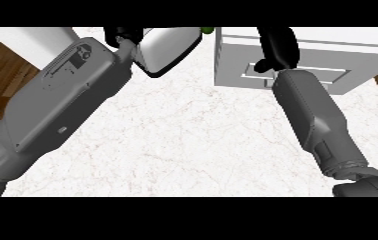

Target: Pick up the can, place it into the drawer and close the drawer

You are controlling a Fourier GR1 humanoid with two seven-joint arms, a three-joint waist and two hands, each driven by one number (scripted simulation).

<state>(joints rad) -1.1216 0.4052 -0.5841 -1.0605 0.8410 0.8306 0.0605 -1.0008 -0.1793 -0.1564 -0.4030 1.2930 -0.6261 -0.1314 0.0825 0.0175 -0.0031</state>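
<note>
A white drawer unit [332, 54] stands at the back right of the counter, its grey front panel [325, 79] facing me. My right hand [279, 46] lies over the unit's front, fingers stretched toward the far edge and thumb [260, 67] low against the panel. No can shows anywhere; whether the hand hides it I cannot tell. My left hand [122, 35] shows only partly at the top left, above its wide grey forearm [66, 94].
A white, boxy object with a dark base [168, 46] sits at the back, right beside the left hand. A small green thing [208, 30] peeks out behind it. Brown wooden floor [15, 69] shows past the marble counter's [192, 134] left edge.
</note>
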